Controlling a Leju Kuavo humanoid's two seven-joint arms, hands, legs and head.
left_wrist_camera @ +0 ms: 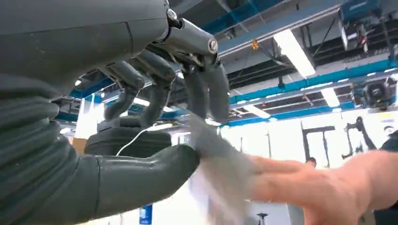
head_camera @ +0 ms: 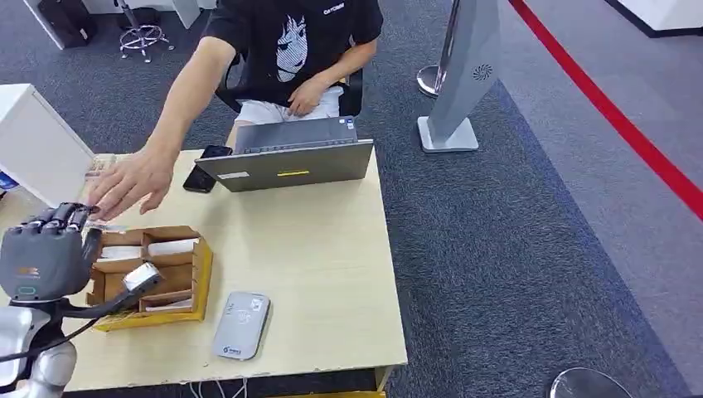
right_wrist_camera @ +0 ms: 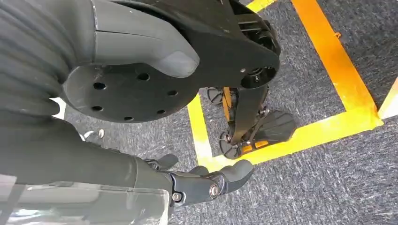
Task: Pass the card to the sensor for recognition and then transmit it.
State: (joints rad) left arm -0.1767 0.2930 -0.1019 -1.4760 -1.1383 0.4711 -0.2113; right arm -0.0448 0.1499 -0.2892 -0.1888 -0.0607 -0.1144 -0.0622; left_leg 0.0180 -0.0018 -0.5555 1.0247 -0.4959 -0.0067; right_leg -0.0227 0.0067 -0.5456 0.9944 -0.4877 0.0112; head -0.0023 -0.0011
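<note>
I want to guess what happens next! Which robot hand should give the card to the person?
Left. The left hand is raised, pinching the card, and the person's hand is reaching for it. The right hand hangs over the floor.

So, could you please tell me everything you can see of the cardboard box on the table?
The cardboard box is a shallow open tray of brown card with a yellow outer wall, split by card dividers into several compartments. Pale, flat items, probably cards, lie in some of them. It sits flat near the robot-side left corner of the light wooden table, just left of the grey sensor pad and apart from it. The left hand hides its left end.
</note>
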